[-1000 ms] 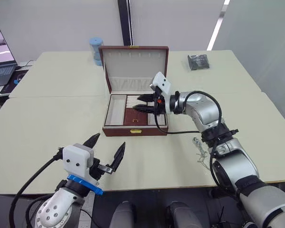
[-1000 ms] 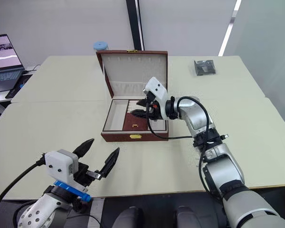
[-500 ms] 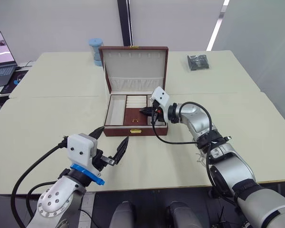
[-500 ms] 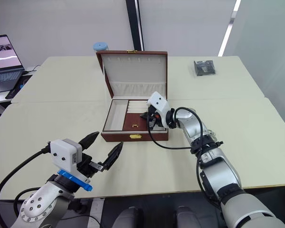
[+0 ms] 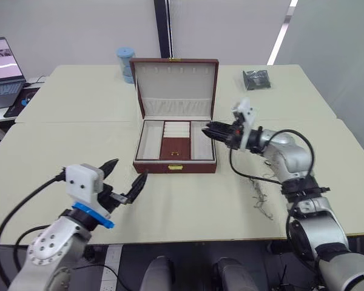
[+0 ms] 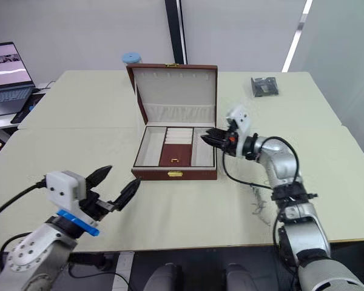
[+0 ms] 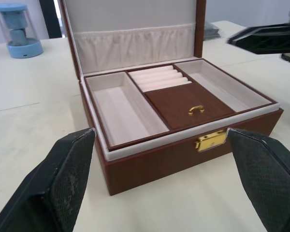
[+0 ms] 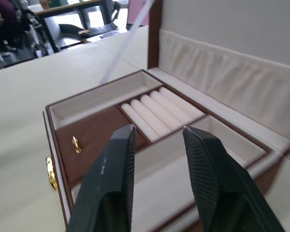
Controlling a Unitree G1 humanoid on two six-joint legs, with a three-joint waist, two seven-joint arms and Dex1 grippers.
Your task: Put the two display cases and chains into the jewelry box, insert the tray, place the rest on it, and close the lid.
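Setting: A pale cream table (image 5: 60,151) in a grey-walled room, a laptop (image 5: 1,66) at its far left edge and a blue cylindrical container (image 5: 125,63) behind the box.
Box: The reddish-brown wood-grain jewelry box (image 5: 175,165) sits mid-table, its cream-lined lid (image 5: 177,88) standing upright; the shallow cream-and-brown tray (image 7: 183,104) already lies seated in it, its compartments bare.
Right gripper (image 5: 210,130): Hovers over the box's right-hand compartment, black fingers (image 8: 111,183) slightly parted and carrying nothing.
Left gripper (image 5: 122,180): Held low in front of the box, well apart from it, fingers (image 7: 63,179) spread wide and empty.
Remaining pieces: A tangle of pale chains (image 5: 259,197) lies on the table right of the box, beneath the right forearm; a small dark object (image 5: 256,79) rests at the far right.
Key relation: The chains lie toward the near table edge and outward from the right fingertips, so the right arm is judged the nearer for them.
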